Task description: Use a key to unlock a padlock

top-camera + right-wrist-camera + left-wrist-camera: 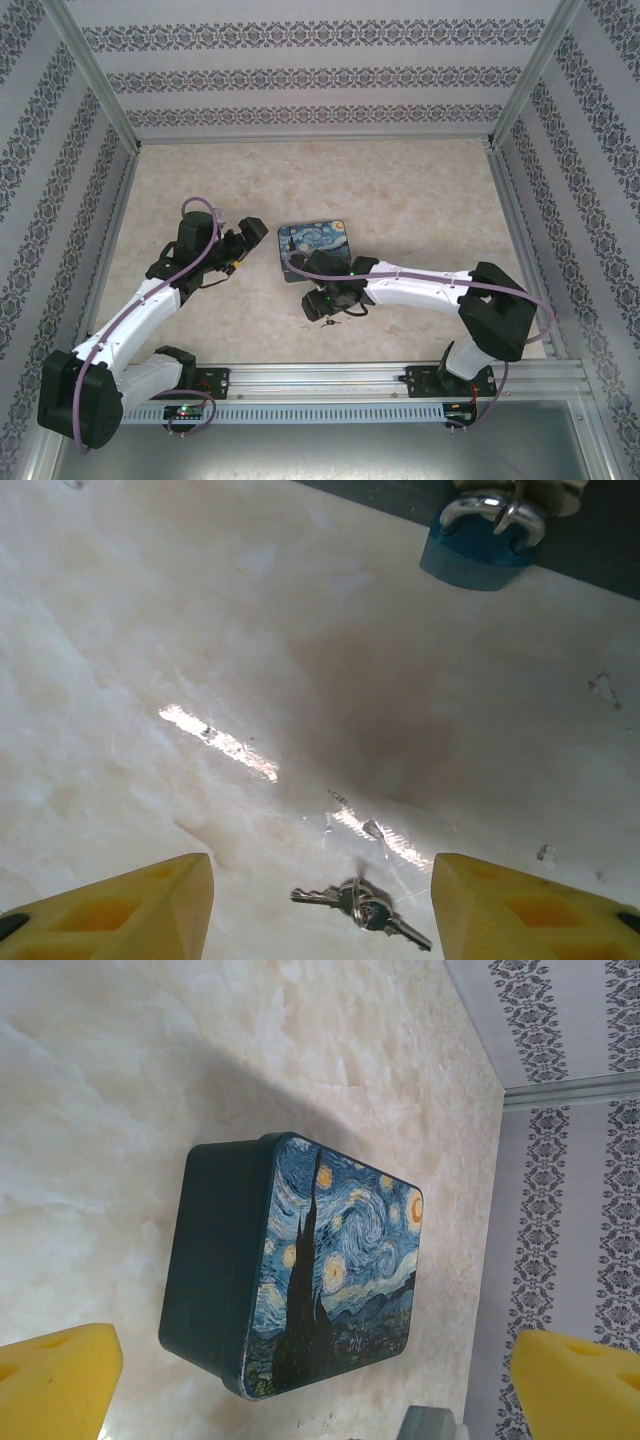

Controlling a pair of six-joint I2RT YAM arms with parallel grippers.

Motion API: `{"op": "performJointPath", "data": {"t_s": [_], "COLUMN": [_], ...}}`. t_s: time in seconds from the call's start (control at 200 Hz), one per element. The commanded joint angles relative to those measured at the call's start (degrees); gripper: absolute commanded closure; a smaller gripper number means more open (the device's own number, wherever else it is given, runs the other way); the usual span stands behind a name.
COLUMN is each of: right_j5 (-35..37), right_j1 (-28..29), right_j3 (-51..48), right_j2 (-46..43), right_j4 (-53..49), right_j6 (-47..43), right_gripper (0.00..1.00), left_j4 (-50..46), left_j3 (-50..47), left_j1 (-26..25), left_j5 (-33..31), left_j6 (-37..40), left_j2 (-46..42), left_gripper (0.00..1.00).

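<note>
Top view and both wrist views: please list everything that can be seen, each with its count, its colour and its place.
table: one, cream marble pattern, floor of the cell
walls: three, white with grey patterned bands, around the table
box: one, dark sides, blue and yellow painted lid, mid-table, in front of the left fingers
padlock: one, blue with a silver shackle, hanging on the box's side
keys: one bunch on a ring, grey metal, flat on the table near the padlock
rail: one, silver, near edge
arms: two, white and black, on the rail
left fingers: two, yellow, wide apart, empty
right fingers: two, yellow, apart, on either side of the keys, not touching them
</note>
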Motion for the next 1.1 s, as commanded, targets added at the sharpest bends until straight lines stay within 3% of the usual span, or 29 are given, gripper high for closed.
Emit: {"op": "performJointPath", "data": {"t_s": [0.0, 0.3, 1.094], "right_j5": [-1.5, -4.5, -4.8], "right_j1": [-0.2, -0.1, 4.2], "right_j3": [0.1, -1.2, -7.9], "right_j2": [2.3, 5.4, 0.0], "right_j4": [1.2, 4.0, 3.3], "right_j6": [-2.6, -1.2, 3.2], "right_gripper": [0.41, 0.43, 0.47], "left_j4": [-0.1, -0.6, -0.1], "left_j3": [-0.8, -0.5, -0.1], "left_j1": [0.6, 0.6, 0.6], "left_j5": [0.0, -0.5, -0.4], "left_j6": [0.1, -0.1, 0.0], "left_j2": [-1.3, -1.4, -0.7], "left_gripper": [0.00, 0.00, 0.00]}}
